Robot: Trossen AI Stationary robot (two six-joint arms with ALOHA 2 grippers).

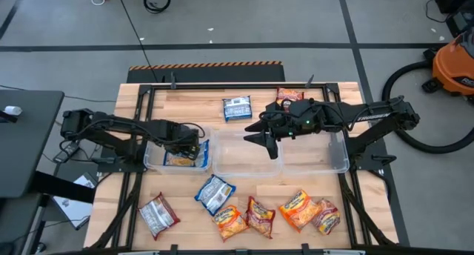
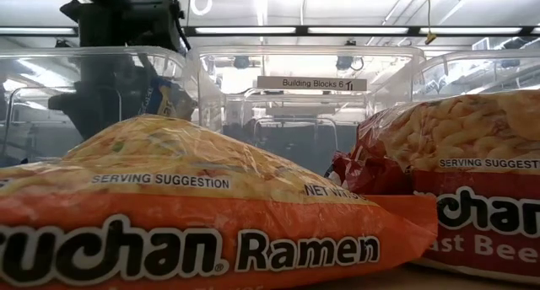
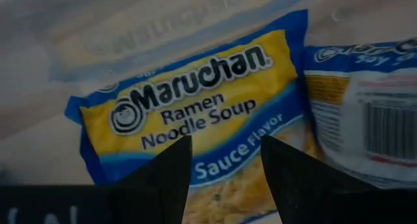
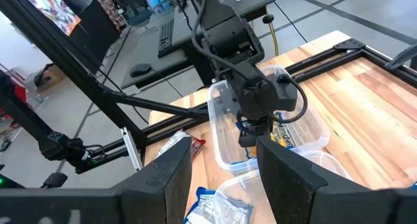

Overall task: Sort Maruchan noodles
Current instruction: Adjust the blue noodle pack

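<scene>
From above, the left arm stretches in from the left side of the table, elbow bent, with the left gripper (image 1: 194, 147) dipped down into the left bin (image 1: 152, 160). There's a blue-and-yellow packet (image 1: 180, 160) lying in that bin right under it. The right arm reaches in from the right, forearm running across the right bin (image 1: 337, 163), and the right gripper (image 1: 268, 145) hangs over the middle bin (image 1: 241, 168) with its fingers spread apart, nothing between them. A blue-white packet (image 1: 237, 108) and an orange packet (image 1: 289, 95) sit on the far side of the bins. On the near side there's a red-silver packet (image 1: 158, 213), another blue-white one (image 1: 215, 193), and a row of orange and red packets (image 1: 278, 213) along the table's front edge.

Low view is basically a wall of noodles: an orange Maruchan Ramen packet (image 2: 186, 214) fills the front, a red beef one (image 2: 456, 180) just to its right, clear bins behind, and the left arm coming down into the left bin.

Left wrist view: the two fingers (image 3: 159, 185) are parted with a gap between them, hovering right over the blue-and-yellow Maruchan soy sauce packet (image 3: 195, 113), not pinching it. A second packet (image 3: 365, 107) lies next to it, barcode side up.

Right wrist view: fingers (image 4: 169, 178) wide apart and empty, looking across at the left arm (image 4: 251, 87) bent steeply down into its bin.
</scene>
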